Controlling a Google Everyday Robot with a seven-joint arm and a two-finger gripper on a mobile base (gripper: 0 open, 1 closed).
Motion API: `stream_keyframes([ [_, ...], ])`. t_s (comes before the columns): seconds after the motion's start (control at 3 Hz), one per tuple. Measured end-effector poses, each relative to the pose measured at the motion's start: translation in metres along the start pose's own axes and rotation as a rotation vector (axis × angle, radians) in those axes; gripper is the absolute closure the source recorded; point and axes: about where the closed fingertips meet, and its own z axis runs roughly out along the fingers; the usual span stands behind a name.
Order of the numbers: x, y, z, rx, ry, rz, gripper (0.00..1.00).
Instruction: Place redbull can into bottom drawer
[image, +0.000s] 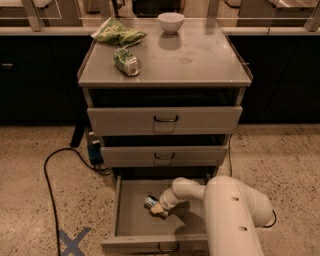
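Note:
The redbull can (150, 201), slim, silver and blue, lies on its side low inside the open bottom drawer (134, 222), near the middle of its grey floor. My gripper (158, 208) reaches down into the drawer from the right and is shut on the can. My white arm (230, 215) covers the drawer's right part.
The two shallower drawers (165, 120) above are slightly open. On the cabinet top lie a green can (127, 62), a green bag (117, 34) and a white bowl (170, 22). A black cable (50, 180) and a blue tape cross (72, 241) are on the floor to the left.

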Motion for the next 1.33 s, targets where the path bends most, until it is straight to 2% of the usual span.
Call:
stream_keyframes([
  [0.33, 0.001, 0.003, 0.001, -0.006, 0.001, -0.002, 1.0],
  [0.67, 0.014, 0.006, 0.029, -0.047, 0.024, 0.033, 1.0],
  [1.0, 0.016, -0.003, 0.031, -0.035, 0.018, 0.044, 0.81],
  [1.33, 0.016, -0.002, 0.031, -0.037, 0.019, 0.042, 0.58],
])
